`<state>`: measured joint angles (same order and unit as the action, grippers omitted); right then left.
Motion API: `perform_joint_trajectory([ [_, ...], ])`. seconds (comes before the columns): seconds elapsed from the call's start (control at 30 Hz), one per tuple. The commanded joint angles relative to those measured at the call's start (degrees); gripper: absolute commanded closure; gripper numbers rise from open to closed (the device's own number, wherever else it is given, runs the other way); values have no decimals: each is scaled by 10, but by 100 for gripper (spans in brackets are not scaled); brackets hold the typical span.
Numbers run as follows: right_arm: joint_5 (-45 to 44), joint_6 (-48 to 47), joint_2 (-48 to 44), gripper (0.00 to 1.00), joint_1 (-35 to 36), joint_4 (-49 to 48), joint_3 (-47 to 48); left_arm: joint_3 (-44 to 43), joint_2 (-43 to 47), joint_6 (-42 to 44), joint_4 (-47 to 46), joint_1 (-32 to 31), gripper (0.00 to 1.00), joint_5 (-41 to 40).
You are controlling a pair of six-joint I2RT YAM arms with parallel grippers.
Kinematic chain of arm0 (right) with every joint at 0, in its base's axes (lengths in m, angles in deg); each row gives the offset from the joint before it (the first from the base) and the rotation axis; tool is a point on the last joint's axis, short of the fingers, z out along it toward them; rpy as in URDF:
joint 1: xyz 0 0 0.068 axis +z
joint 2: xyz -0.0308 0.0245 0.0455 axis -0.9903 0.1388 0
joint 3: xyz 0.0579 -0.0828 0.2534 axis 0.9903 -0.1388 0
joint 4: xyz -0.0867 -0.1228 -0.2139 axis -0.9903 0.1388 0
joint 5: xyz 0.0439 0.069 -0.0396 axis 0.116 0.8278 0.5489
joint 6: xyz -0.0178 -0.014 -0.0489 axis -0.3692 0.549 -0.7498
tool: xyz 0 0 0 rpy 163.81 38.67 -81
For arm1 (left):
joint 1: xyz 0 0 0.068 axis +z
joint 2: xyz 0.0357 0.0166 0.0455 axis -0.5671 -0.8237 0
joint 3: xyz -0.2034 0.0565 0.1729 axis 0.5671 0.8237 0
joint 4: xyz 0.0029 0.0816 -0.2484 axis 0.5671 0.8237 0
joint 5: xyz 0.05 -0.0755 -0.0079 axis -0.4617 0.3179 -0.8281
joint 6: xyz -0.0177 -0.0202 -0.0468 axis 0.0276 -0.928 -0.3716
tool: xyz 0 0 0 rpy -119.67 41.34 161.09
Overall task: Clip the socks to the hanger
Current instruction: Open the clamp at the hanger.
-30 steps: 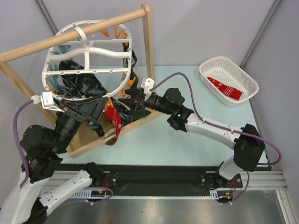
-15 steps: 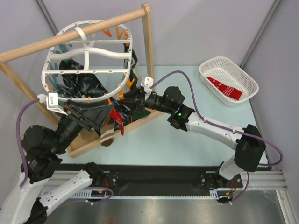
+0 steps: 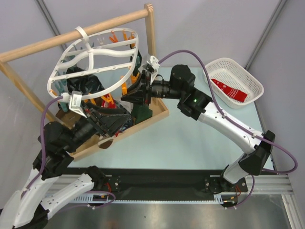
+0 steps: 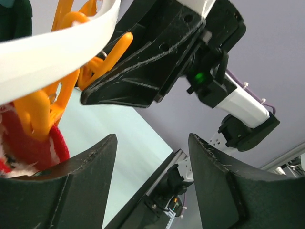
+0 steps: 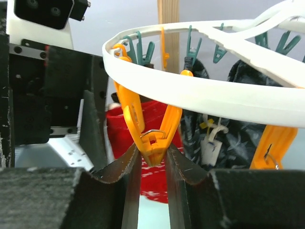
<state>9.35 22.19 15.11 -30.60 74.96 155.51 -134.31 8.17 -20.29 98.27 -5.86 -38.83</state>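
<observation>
The hanger point(image 5: 200, 93) hangs from the rack point(image 3: 119, 21) in the upper left of the overhead view, tipped up on its right side where the right arm reaches in. From where I stand, the right pincer point(image 5: 152, 153) is nearly shut, pinching an orange clip point(image 5: 151, 140) on the near rim, low in the centre of its own view. A red sock point(image 5: 116, 131) sits just behind that clip. The left pincer point(image 4: 152, 148) stands wide open with nothing across its gap. The sock bunches at the lower left of its view, against one finger, and I cannot tell whether it rests on that finger or already hangs from a clip. A second red sock point(image 3: 229, 89) lies in the basket point(image 3: 233, 64) at the upper right, well apart. I would say the trouble lies in the grip. The pincer has the clip only by its narrow end, so its mouth is held shut and cannot open for any fabric. The hanger swings freely on its hook, so a push from either arm could carry the clip away from the sock. With nothing gripping it, the sock could also slide off to the table point(image 3: 190, 143). The two arms are crowded under the rim and could knock each other.
</observation>
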Motion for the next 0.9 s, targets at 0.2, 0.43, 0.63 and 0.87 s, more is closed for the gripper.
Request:
perform_joint_trajectory([
  [0.2,110,80,22,100,-19,146,108,17,28,13,-77,-1,23,-31],
  [0.43,128,91,41,100,-22,199,152,18,-4,45,-106,0,20,-62],
  [0.63,136,103,64,100,-22,222,188,53,-7,19,-164,0,19,-86],
  [0.87,141,106,66,100,-20,216,192,75,-19,-18,-206,0,19,-148],
])
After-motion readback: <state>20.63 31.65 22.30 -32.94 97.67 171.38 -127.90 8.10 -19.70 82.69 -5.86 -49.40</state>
